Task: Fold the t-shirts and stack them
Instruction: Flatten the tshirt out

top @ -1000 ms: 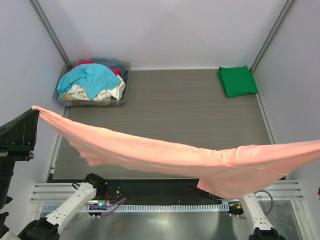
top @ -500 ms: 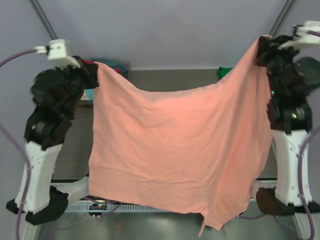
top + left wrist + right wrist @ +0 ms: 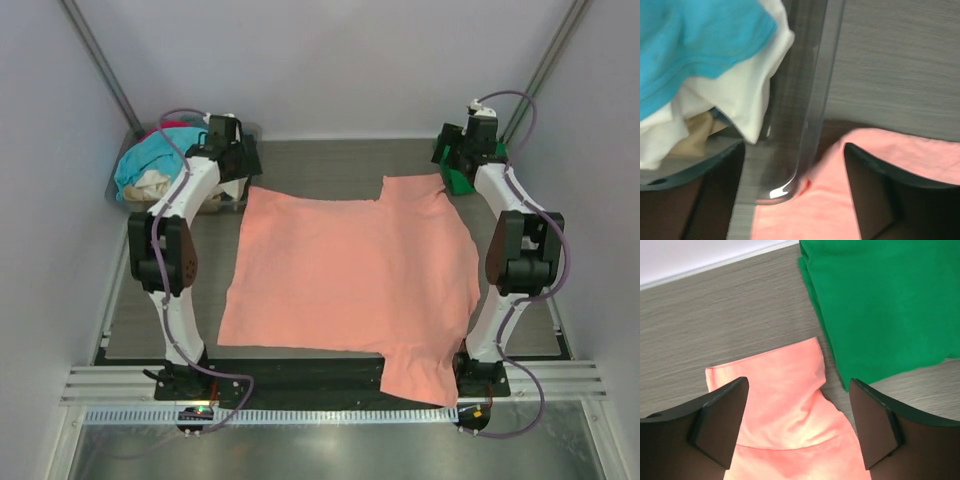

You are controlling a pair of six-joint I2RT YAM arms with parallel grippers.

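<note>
Salmon-pink t-shirt [image 3: 350, 275] lies spread flat mid-counter [image 3: 330, 165], apparently smoothed out for folding.
Both arms stretch to the upper frame, the left arm [image 3: 187, 195] beside the grey tub [image 3: 805, 100] and the right arm [image 3: 500, 192] by the folded green t-shirt [image 3: 880, 305]. Their jaws gape wide over the shirt's far corners, gripping nothing.

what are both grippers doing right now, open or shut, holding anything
Left gripper: open, holding nothing, above a far corner of the salmon-pink t-shirt.
Right gripper: open, holding nothing, above the shirt's other far corner.
</note>
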